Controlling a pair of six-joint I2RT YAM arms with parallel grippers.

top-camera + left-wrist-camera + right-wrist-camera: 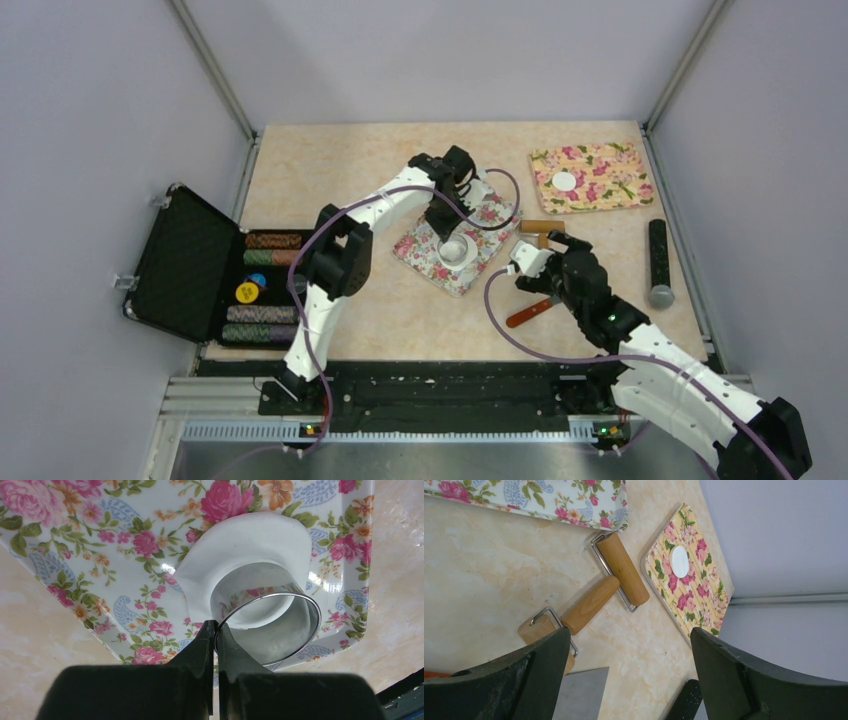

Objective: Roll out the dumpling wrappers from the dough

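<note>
Keep the left gripper (215, 626) clenched on the rim of the small round metal cutter and press level on the flattened white dough (250, 540) lying on the white rose-printed mat (100, 555), toward its near corner. Leave the right gripper (629, 670) spread wide and empty just right of that mat, over the wooden roller (621, 567); mind the thin round white wrapper (679, 561) on the yellow floral mat (689, 595), farther right
</note>
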